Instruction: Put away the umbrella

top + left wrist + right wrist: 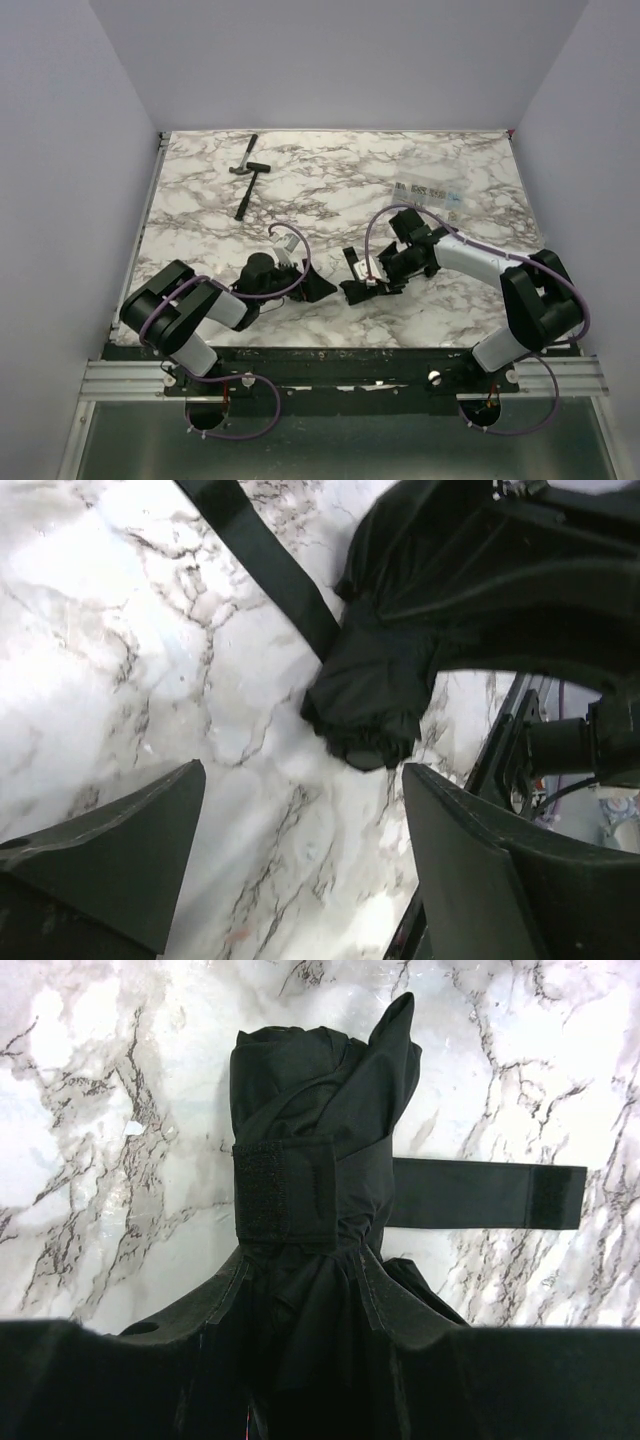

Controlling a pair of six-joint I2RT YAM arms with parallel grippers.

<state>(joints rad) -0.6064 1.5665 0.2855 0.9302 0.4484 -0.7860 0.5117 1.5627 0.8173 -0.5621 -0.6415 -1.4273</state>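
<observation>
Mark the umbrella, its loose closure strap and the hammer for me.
umbrella [310, 1110], right wrist view, on the rolled canopy fabric.
closure strap [470, 1193], right wrist view, mid-length of the flat band.
hammer [244, 197], top external view, on its handle.

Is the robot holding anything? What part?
Yes. The right gripper pinches the umbrella by its bundled fabric, next to the wrap strap. The left gripper is open, holding nothing.

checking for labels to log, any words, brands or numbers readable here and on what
No text can be read.
On the clear packet at the table's far right: small dark print, too small to read.
On the umbrella: no lettering visible on fabric or strap.
On the hammer: none visible.
</observation>
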